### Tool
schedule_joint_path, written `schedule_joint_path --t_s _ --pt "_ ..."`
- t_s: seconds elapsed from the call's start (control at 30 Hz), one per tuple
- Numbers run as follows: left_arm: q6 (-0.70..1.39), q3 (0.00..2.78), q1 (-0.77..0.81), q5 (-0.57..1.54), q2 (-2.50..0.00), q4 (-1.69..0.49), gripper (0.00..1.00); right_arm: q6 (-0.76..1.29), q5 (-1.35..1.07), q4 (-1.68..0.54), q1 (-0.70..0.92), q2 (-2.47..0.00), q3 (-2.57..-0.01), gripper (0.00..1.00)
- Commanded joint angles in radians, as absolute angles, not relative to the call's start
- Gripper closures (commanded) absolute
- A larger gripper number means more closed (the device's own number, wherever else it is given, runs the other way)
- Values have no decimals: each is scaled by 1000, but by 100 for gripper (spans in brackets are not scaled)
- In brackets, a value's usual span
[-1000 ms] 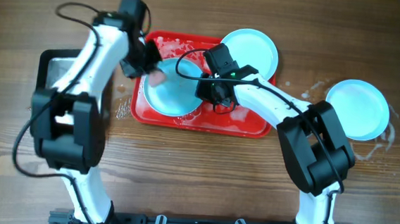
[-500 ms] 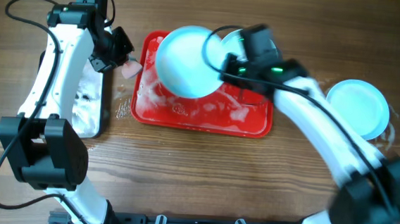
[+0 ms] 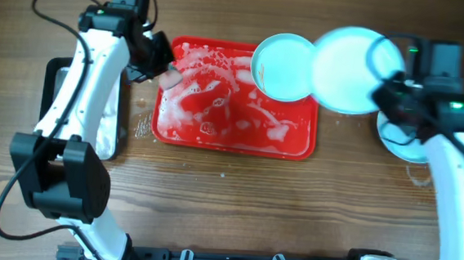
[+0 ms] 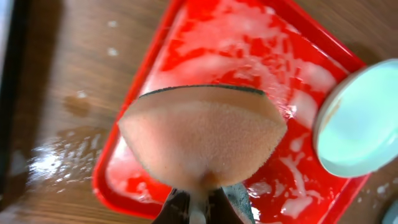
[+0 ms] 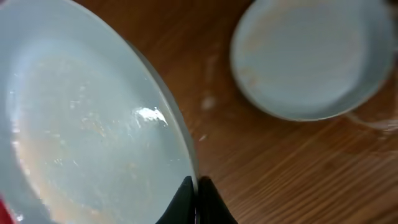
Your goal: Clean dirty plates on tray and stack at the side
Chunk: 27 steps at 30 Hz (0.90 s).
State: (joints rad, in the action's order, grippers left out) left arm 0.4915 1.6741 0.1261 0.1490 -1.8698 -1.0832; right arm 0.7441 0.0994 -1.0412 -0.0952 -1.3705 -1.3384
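Plates, three in pale blue, lie apart from one another. One, the raised plate (image 3: 353, 61), hangs in the upper right of the overhead frame, past the right edge of the tray (image 3: 299, 125). Its rim is pinched tight between the jaws of the right gripper (image 5: 196, 202). In the right wrist view that grip sits at bottom centre and the tilted dish fills the left half. Its face is wet and glossy, with a faint cloudy film and one bright glint.

Just left of it, the second plate (image 3: 284, 66) rests on the tray's upper right corner, overlapping the rim. The third plate (image 5: 311, 59) lies flat on the wooden table (image 3: 227, 203) at the right, partly under the right arm in the overhead view.

The red tray, in the upper middle of the overhead frame, is smeared with white suds. At its upper left corner the left gripper (image 4: 199, 202) is clamped on a sponge (image 4: 202, 134), orange with a dark upper edge; whether it touches the tray I cannot tell. A silver pan (image 3: 58, 93) sits at the far left.
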Motion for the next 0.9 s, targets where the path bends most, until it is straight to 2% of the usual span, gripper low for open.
schedule_joint_path --t_s 0.0,0.2,0.33,0.63,0.67,0.73,0.8,0.87 --pt "475 1685 180 121 -1865 -1061 96 759 138 -1041 -241 -1353 -1301 95" --pt "475 1685 232 45 -1866 -1053 96 750 142 -978 -451 -1353 -1192 96" --pt "475 1685 238 35 -1866 -1051 96 722 144 -930 -538 -1354 -1124 96" --pt "475 1685 238 35 -1866 -1043 96 636 111 -814 -603 -1358 -1002 96" --pt "475 1685 238 35 -1866 -1042 96 627 109 -811 -603 -1358 -1002 93" --pt "475 1685 238 35 -1866 -1040 96 627 108 -807 -603 -1358 -1002 63" --pt "475 1685 238 36 -1866 -1041 96 627 107 -800 -603 -1358 -1002 38" --pt "475 1685 238 36 -1866 -1041 96 625 92 -796 -603 -1358 -1002 33"
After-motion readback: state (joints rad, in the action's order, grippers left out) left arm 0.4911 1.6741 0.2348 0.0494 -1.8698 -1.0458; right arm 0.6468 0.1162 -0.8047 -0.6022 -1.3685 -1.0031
